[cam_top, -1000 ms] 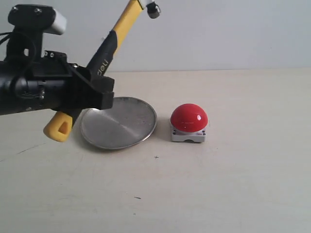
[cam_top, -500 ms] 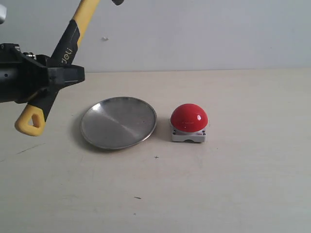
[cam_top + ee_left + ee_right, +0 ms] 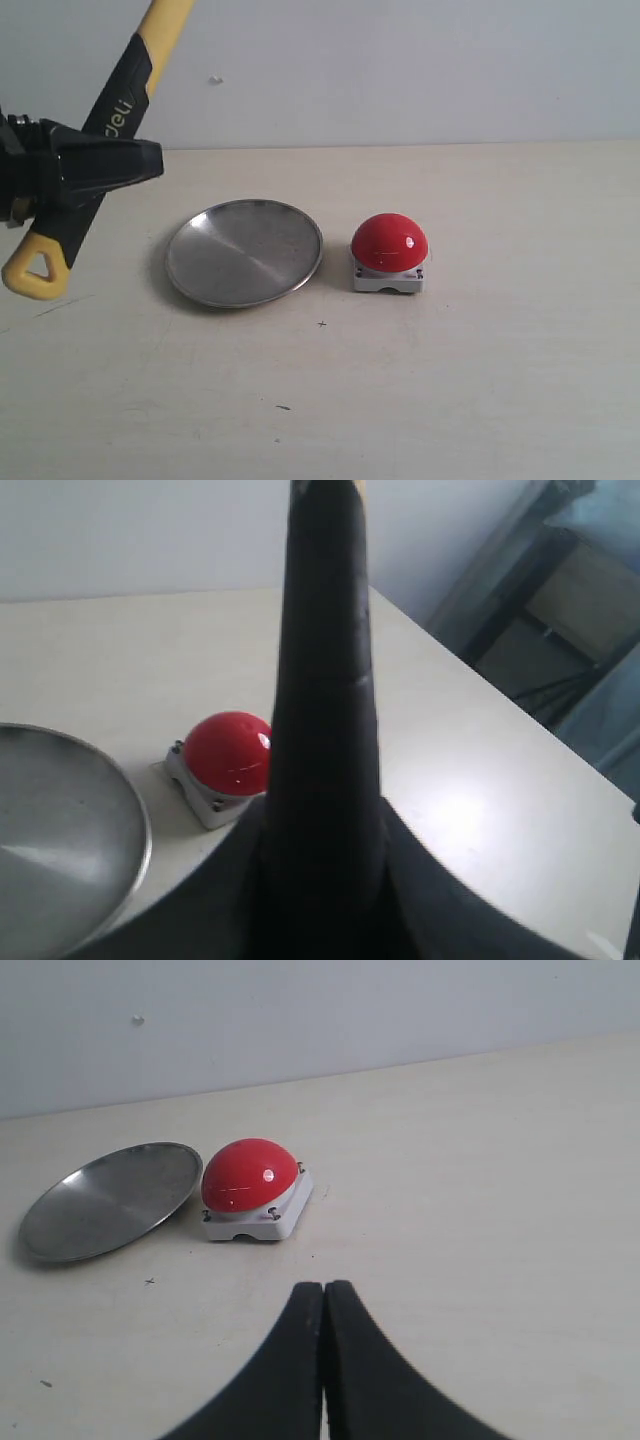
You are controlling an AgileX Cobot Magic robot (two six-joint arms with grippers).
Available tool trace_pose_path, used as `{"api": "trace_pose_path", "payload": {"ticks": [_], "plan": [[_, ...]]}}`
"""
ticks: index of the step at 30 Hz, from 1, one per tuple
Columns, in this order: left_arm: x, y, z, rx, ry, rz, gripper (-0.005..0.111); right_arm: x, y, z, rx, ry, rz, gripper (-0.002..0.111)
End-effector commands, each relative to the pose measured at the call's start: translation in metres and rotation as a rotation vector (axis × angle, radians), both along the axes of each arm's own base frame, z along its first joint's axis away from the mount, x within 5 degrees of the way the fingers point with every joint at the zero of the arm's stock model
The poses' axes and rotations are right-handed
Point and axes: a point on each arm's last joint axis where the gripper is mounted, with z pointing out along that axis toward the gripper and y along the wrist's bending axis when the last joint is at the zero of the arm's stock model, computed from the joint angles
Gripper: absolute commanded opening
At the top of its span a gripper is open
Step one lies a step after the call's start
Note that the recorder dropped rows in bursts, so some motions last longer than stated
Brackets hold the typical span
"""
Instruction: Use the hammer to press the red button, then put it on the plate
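Ext. view: left gripper [image 3: 110,162] is at the far left edge, raised above the table [image 3: 470,390], fingers clamped on the black grip section of the hammer [image 3: 122,100]. The hammer is tilted steeply: the yellow looped end [image 3: 33,268] hangs low-left and the shaft runs up and right out of the top of frame. The head is not visible in any view. The hammer is clear of the table and off to the left of the plate [image 3: 244,252].

The plate sits flat on the table w/ nothing in it. The red button [image 3: 389,243] stands just beside the plate on its right, small gap between, no contact. The button's dome is clear, nothing touching it.

Right wrist view: right gripper [image 3: 324,1292] has its fingers pressed together w/ nothing between them. It is above bare table, well apart from button and plate.
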Motion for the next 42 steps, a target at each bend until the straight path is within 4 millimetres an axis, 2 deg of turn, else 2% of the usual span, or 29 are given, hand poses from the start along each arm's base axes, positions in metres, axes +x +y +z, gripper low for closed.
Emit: {"api": "trace_pose_path", "payload": {"ticks": [1,8,12,17,21,24,27,29,31,32,34,37,39,42], "plan": [[-0.006,-0.002,0.007,-0.061,-0.024,-0.032,0.000,0.000,0.000,-0.002,-0.009,0.002,0.005,0.000],[0.007,0.010,-0.004,0.006,0.062,0.178,0.000,0.000,0.000,-0.002,-0.009,0.002,0.005,0.000],[0.003,0.011,-0.013,0.036,0.061,0.172,0.000,0.000,0.000,-0.002,-0.009,0.002,0.005,0.000],[0.002,0.019,-0.027,0.169,0.020,0.238,0.000,0.000,0.000,-0.002,-0.009,0.002,0.005,0.000],[-0.001,0.020,-0.033,0.218,0.001,0.221,0.000,0.000,0.000,-0.002,-0.009,0.002,0.005,0.000],[-0.003,0.019,-0.035,0.235,0.023,0.191,0.000,0.000,0.000,-0.002,-0.009,0.002,0.005,0.000],[-0.013,0.003,-0.036,0.339,-0.004,0.024,0.000,0.000,0.000,-0.002,-0.009,0.002,0.005,0.000],[-0.011,-0.002,-0.035,0.411,0.035,0.065,0.000,0.000,0.000,-0.002,-0.009,0.002,0.005,0.000],[-0.006,-0.002,-0.035,0.479,0.069,0.229,0.000,0.000,0.000,-0.002,-0.009,0.002,0.005,0.000],[-0.003,-0.002,-0.035,0.481,0.070,0.327,0.000,0.000,0.000,-0.002,-0.009,0.002,0.005,0.000],[-0.003,-0.007,-0.034,0.449,0.041,0.399,0.000,0.000,0.000,-0.002,-0.006,0.002,0.006,0.000],[-0.013,-0.036,-0.031,0.217,-0.115,0.312,0.000,0.000,0.000,-0.002,-0.006,0.002,0.006,0.000],[-0.014,-0.045,-0.032,0.095,-0.092,0.253,0.000,0.000,0.000,-0.002,-0.006,0.002,0.006,0.000],[-0.003,-0.053,-0.042,0.074,-0.016,0.264,0.000,0.000,0.000,-0.002,-0.006,0.002,0.006,0.000]]}}
